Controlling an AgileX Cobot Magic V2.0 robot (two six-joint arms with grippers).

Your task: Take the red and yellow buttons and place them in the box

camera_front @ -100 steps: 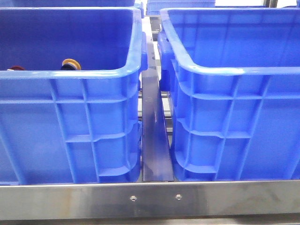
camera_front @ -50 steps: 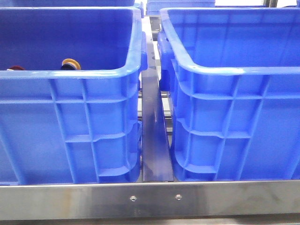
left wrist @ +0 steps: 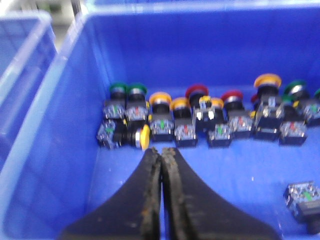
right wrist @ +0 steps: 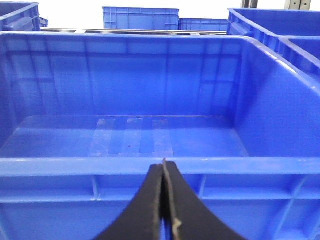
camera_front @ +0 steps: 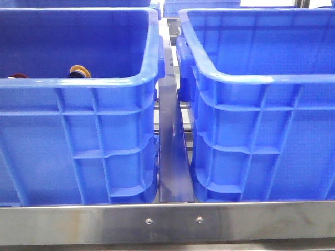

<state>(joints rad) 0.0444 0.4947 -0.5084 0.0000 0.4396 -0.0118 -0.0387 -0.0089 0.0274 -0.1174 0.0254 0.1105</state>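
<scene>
Risk: left hand [left wrist: 161, 152], pressed closed and empty, jostling crowded push buttons [left wrist: 200, 122] at twelve o'clock, snagging green instead.

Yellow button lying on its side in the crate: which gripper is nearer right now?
Left. The left gripper, shut, hangs well short of the tipped yellow button. The right gripper, shut, faces another crate showing no buttons.

No readable text, label, brand, number or sign anywhere: none on the deep blue ribbed plastic crates [camera_front: 78, 130], none on the brushed steel rail [camera_front: 167, 222] with two screws, none legible on the blurred push-button bodies [left wrist: 200, 125].
</scene>
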